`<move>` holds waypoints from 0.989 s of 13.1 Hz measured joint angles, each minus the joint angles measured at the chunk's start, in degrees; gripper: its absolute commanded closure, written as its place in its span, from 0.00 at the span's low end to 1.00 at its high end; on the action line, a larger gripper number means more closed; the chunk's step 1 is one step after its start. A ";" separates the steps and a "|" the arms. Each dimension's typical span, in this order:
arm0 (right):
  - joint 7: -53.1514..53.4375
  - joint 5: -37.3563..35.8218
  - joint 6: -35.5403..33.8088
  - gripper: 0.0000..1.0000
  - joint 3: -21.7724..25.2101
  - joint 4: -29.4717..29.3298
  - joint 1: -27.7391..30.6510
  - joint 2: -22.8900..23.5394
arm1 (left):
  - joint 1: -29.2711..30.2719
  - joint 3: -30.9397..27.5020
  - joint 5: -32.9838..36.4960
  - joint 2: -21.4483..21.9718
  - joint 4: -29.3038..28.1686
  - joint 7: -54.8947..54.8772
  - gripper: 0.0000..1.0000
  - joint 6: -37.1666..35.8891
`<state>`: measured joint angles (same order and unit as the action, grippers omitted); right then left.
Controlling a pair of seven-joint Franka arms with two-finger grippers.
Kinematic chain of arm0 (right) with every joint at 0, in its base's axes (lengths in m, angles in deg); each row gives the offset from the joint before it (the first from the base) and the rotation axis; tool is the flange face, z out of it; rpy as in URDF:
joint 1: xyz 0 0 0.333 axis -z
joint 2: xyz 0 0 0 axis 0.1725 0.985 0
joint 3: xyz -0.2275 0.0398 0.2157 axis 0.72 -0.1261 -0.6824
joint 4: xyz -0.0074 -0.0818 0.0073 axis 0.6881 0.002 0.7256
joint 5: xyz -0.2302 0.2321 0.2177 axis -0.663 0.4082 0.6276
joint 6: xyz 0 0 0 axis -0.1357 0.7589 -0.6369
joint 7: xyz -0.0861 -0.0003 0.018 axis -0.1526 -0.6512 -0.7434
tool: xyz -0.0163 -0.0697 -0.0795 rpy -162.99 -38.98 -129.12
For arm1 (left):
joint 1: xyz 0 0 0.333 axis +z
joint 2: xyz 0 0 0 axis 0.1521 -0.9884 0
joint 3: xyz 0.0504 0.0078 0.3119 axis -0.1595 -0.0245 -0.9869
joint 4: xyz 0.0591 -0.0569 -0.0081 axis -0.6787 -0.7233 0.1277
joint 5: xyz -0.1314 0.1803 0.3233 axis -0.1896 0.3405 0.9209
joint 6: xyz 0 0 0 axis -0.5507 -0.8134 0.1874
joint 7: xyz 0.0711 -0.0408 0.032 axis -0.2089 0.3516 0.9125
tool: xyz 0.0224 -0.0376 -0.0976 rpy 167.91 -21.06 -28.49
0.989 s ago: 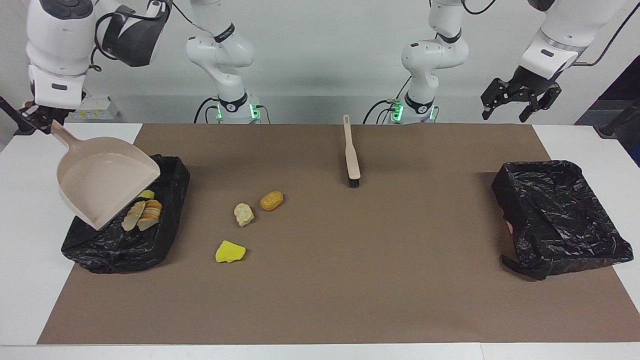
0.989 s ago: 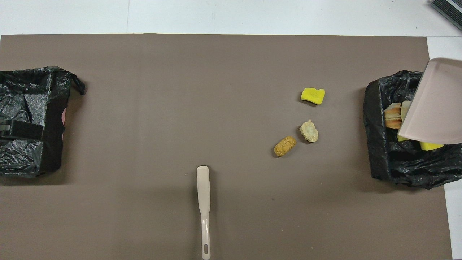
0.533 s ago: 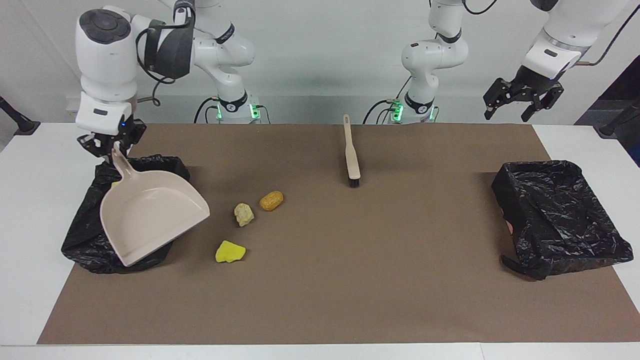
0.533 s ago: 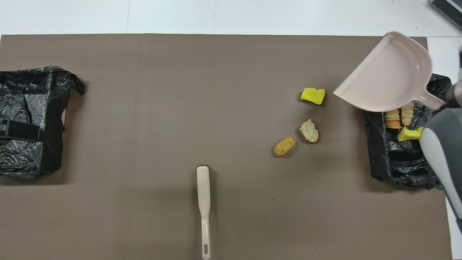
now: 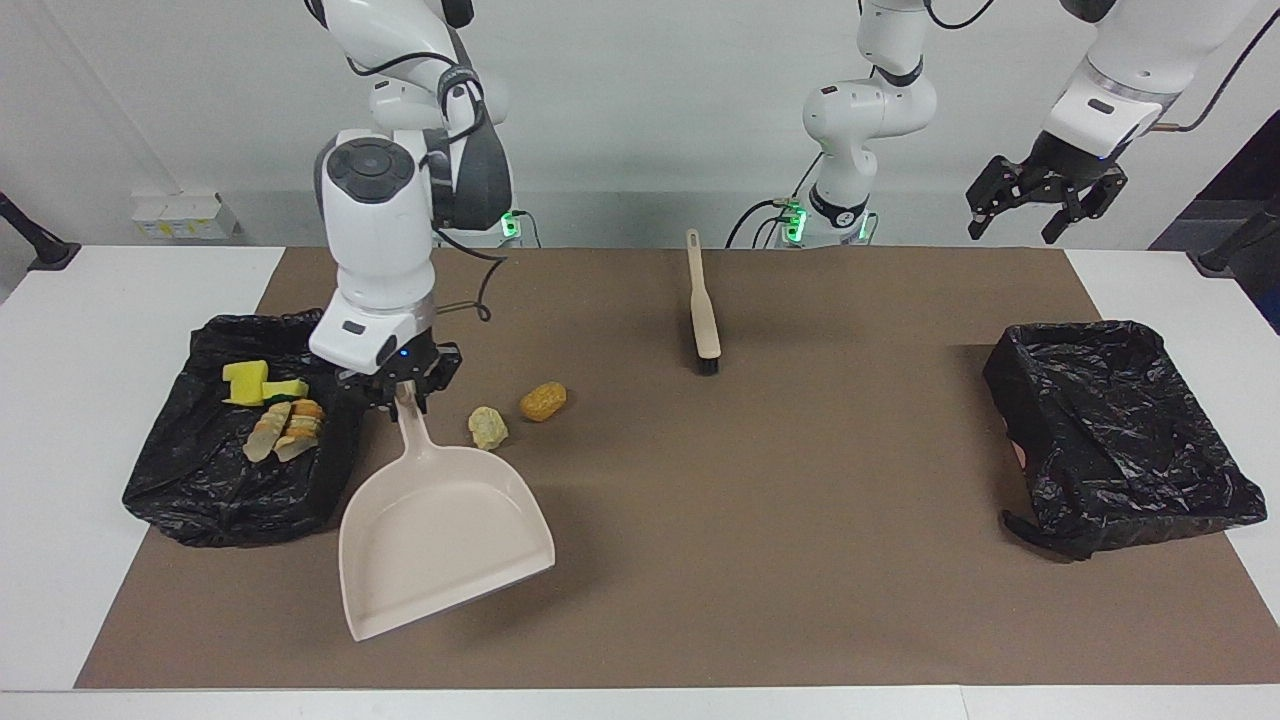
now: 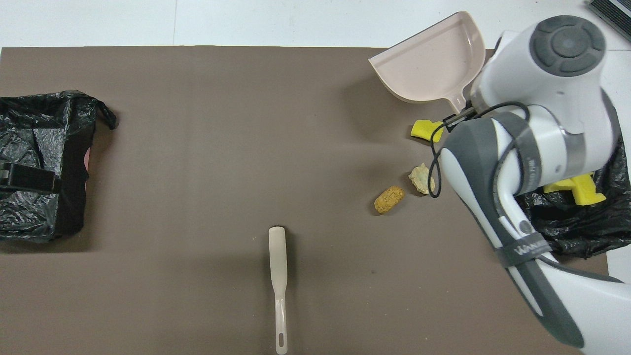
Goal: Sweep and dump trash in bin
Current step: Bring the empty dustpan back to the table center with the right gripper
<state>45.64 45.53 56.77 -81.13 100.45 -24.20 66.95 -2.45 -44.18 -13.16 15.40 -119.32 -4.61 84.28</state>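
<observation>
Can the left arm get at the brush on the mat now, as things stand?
Probably yes. The left hand is open and holds nothing, up in the air at its own end of the table. The brush lies alone on the mat, handle toward the robots. The right hand holds the dustpan elsewhere.

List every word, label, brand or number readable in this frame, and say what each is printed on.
Lettering on the grey band of the right arm in the overhead view: present, too blurred to read for certain.
Dustpan, brush, both black-lined bins, trash: no text visible.
</observation>
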 measured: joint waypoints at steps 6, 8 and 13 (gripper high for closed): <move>21.48 0.85 0.18 1.00 -2.73 -13.60 -7.90 12.22 | 0.00 -0.01 0.00 0.00 0.00 0.00 0.00 0.00; 26.81 0.90 0.19 1.00 -5.32 -16.48 -9.04 15.32 | 0.00 0.00 0.00 0.00 0.00 0.00 0.00 0.00; 39.42 1.54 2.56 1.00 -6.80 -19.14 -16.53 19.96 | 0.00 -0.01 0.00 0.00 0.00 0.00 0.00 0.00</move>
<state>85.06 47.06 59.34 -87.93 81.31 -40.73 86.91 -2.45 -44.19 -13.16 15.40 -119.32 -4.61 84.28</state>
